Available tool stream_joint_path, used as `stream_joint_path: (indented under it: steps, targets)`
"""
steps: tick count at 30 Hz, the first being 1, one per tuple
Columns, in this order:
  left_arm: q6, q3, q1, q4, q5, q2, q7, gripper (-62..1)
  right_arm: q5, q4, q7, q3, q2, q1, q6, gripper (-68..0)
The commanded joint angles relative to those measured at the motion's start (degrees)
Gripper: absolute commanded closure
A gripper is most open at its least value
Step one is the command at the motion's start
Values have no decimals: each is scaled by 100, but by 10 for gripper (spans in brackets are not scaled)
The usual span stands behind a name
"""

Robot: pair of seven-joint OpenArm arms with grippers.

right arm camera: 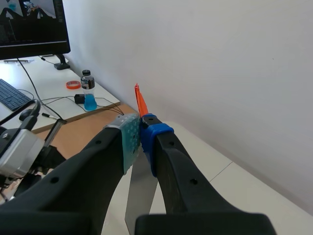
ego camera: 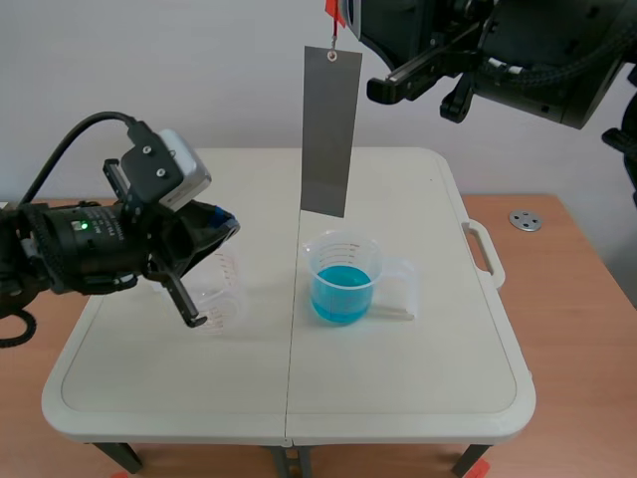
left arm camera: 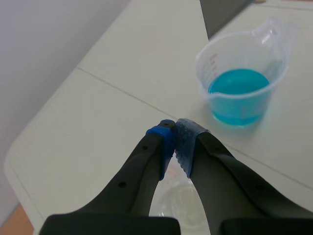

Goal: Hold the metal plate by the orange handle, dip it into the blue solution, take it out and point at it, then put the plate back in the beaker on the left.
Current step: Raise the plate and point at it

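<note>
A long grey metal plate (ego camera: pixel 330 129) hangs upright from an orange handle (ego camera: pixel 333 12), its lower edge just above the beaker of blue solution (ego camera: pixel 343 279). My right gripper (ego camera: pixel 345 14), raised high, is shut on that handle (right arm camera: pixel 141 102); the plate (right arm camera: pixel 142 191) hangs below its fingers. My left gripper (ego camera: pixel 225 223) is shut on nothing, low at the left over an empty clear beaker (ego camera: pixel 214 289). In the left wrist view its pads (left arm camera: pixel 168 139) meet, the empty beaker (left arm camera: pixel 181 205) lies under them, and the blue beaker (left arm camera: pixel 239 88) stands ahead.
The blue beaker's clear handle sticks out to the right. The white folding table has a carry handle (ego camera: pixel 485 254) on its right edge. A round metal fitting (ego camera: pixel 525 221) sits on the wooden desk beyond.
</note>
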Motion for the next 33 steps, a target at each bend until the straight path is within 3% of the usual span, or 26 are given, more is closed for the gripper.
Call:
stream_joint_path:
  steps: [1, 10, 17, 25, 33]
  targets:
    - [63, -267, 295, 350, -179, -227, -92, -12, 87, 101, 83, 52, 28, 68, 44, -13]
    - [254, -1729, 2413, 1333, -730, -968, -579, -12, 111, 101, 90, 50, 26, 70, 44, -13]
    - [299, -2684, 4168, 1434, -809, -1047, -1300, -12, 107, 101, 85, -52, 26, 103, 44, -13]
    - [678, -2870, 5659, 1419, -807, -1014, -1744, -12, 105, 101, 140, -396, 11, 120, 44, -13]
    - [678, -2870, 6225, 1132, -804, -857, -1860, -12, 81, 101, 149, -822, -37, 439, 44, -13]
